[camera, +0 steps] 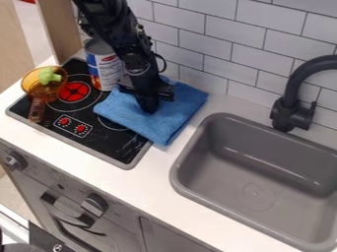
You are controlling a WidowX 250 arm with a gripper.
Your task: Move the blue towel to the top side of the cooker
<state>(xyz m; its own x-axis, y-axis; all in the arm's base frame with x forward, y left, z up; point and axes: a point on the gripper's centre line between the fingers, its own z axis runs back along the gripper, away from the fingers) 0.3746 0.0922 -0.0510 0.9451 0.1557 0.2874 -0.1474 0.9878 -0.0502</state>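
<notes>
Blue towel [172, 117] lies partly over the cooker [105, 143], partly on the counter [109, 179], beneath the gripper [149, 105]; whether the latter is open or closed cannot be told. Sound placement requires a firm pinch, low lift and slow rearward lowering, clear of the can [105, 66].

arm [111, 20]: black | joints [137, 45]: chunky, angular | cable [164, 62]: thin, black, looped

- The blue towel [174, 123] hid the cooktop's [95, 142] back right corner.
- Above the cooktop, the robot arm [112, 22] was cut off.
- Right of the cooktop, sink [223, 197] and faucet [290, 101] were cut off.
- Over its left, a green item [49, 75] was blurred.
</notes>
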